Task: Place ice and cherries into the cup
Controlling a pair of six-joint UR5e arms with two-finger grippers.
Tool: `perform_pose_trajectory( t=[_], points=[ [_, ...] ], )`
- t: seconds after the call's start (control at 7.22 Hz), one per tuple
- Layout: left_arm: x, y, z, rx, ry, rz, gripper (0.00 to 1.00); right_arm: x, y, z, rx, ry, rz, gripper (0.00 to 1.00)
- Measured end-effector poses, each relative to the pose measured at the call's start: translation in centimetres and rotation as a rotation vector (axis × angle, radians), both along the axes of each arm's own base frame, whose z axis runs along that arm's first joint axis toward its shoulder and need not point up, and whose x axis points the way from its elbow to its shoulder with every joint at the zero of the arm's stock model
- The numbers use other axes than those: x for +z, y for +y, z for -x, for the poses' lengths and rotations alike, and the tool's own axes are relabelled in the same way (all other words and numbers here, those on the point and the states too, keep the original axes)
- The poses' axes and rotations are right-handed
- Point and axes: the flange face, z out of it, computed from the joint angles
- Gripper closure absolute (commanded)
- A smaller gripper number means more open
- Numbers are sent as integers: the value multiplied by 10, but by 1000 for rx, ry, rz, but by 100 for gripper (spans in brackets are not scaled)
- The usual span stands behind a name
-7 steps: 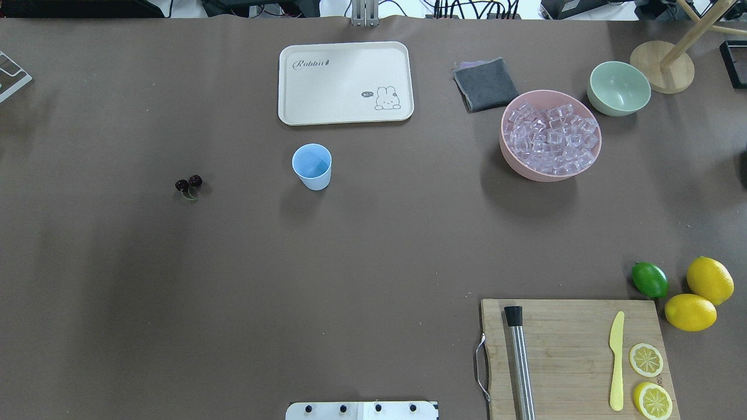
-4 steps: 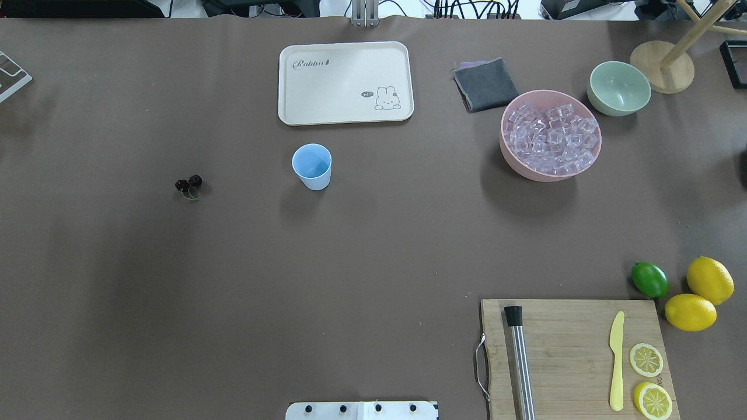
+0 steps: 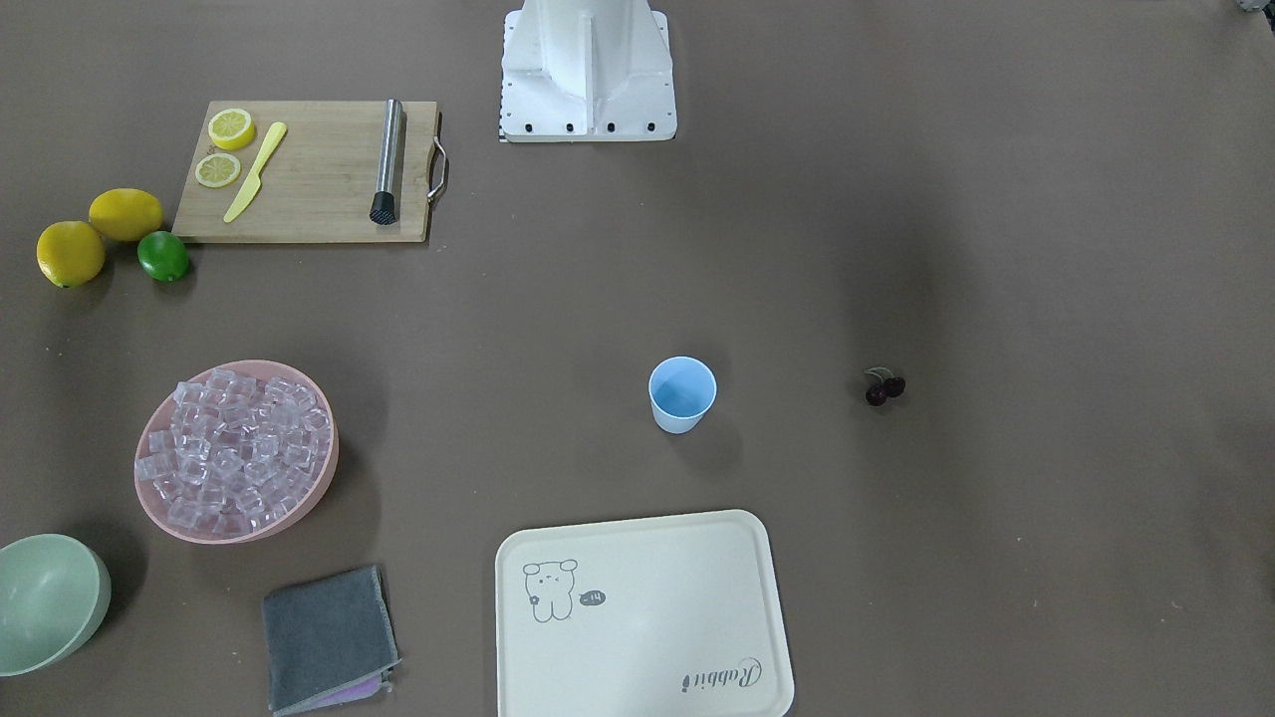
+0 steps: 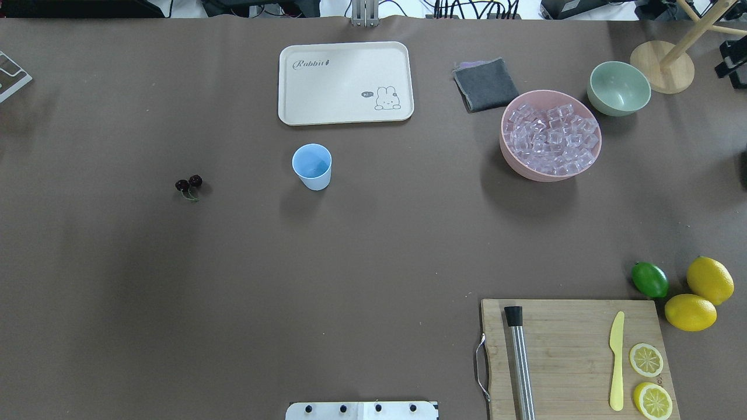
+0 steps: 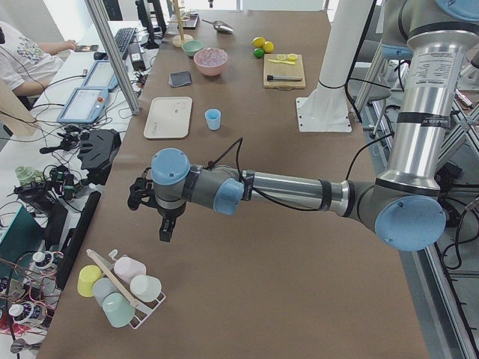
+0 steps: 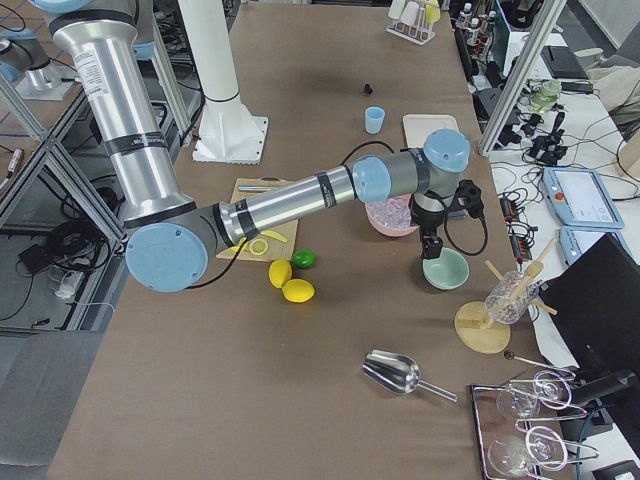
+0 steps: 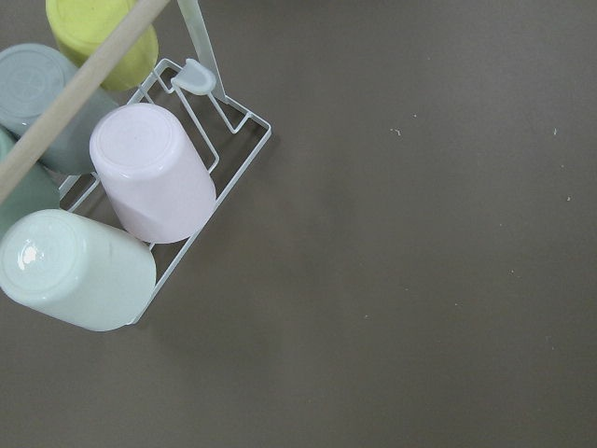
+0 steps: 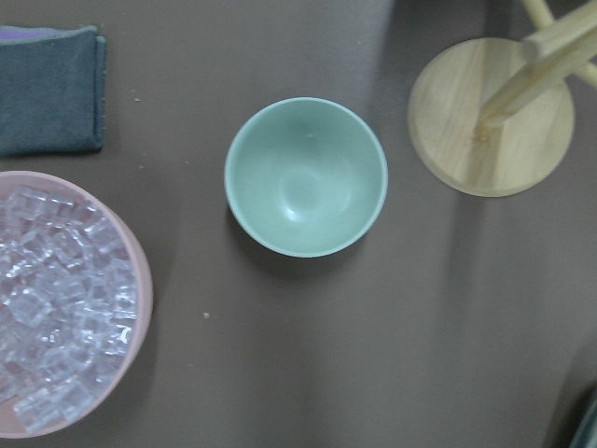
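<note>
The light-blue cup (image 4: 311, 166) (image 3: 682, 393) stands upright and looks empty, in front of the tray. The cherries (image 4: 188, 184) (image 3: 884, 387) lie on the table to the cup's left in the overhead view. The ice (image 4: 551, 139) (image 8: 56, 308) fills the pink bowl (image 4: 508, 157). My left gripper (image 5: 166, 232) hangs over bare table beside a cup rack, far from the cup. My right gripper (image 6: 432, 250) hovers over the green bowl, next to the pink bowl. Both grippers show only in the side views, where they look open.
A cream tray (image 4: 345, 83) lies behind the cup. A grey cloth (image 4: 485, 84), green bowl (image 4: 618, 87) and wooden stand (image 4: 662, 67) flank the pink bowl. The cutting board (image 4: 575, 356) with knife, muddler and lemon slices, a lime (image 4: 649, 279) and lemons sit near right.
Cup, cherries and bowls have not moved. A dark shape at the overhead view's far right edge has shifted.
</note>
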Motion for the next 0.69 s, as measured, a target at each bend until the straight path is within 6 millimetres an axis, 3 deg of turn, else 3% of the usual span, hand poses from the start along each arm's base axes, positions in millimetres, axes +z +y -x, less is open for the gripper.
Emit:
perform_pose_trajectory(
  t=[0.28,0.69],
  points=[
    [-9,-2,0,0,-1,-16,2,-16,12,78,-66,-31,-29,10],
    [-13,-7,1,-2,-2,-22,2,-20,40,163,-147,-58,-163,9]
  ],
)
